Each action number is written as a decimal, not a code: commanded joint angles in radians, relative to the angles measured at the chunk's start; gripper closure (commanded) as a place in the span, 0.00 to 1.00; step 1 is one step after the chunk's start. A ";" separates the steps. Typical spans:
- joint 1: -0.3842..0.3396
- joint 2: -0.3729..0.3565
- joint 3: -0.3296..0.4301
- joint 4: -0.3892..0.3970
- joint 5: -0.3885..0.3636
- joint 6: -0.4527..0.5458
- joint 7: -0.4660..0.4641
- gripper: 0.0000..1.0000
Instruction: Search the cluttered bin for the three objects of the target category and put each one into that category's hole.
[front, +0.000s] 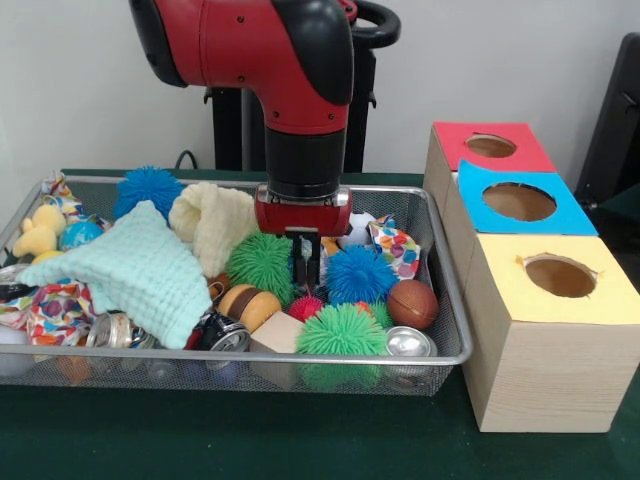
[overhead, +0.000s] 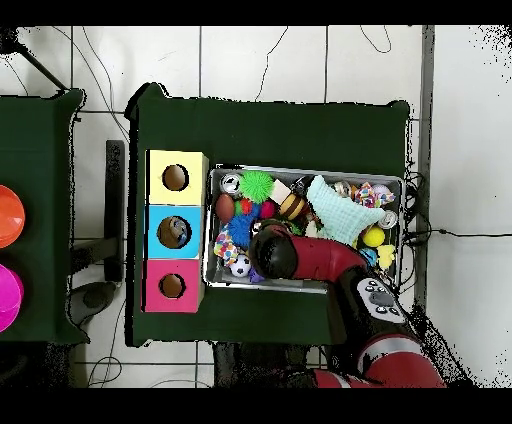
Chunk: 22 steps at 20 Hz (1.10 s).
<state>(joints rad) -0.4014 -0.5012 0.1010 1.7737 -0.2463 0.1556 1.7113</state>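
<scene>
Nearest in the front view, a green spiky ball (front: 342, 332) and a can (front: 409, 343) lay at the wire bin's (front: 300, 359) front rim. Behind, the gripper (front: 308, 262) hung low between green and blue spiky balls (front: 358, 274); whether its jaws were apart I could not tell. Best to descend straight and take one ball cleanly. Only the overhead view showed something inside the blue box's hole (overhead: 175, 232).

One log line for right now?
arm: over bin | claw: down among spiky balls, state unclear | nearest: blue spiky ball | boxes: holes uncovered
</scene>
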 joint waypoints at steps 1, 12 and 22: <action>-0.022 -0.090 0.052 0.119 -0.017 0.088 0.077 1.00; -0.016 -0.122 0.051 0.133 -0.004 0.111 0.073 1.00; 0.010 -0.177 0.039 0.135 0.015 0.164 0.077 1.00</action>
<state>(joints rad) -0.3989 -0.6278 0.1010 1.8756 -0.2465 0.1846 1.7113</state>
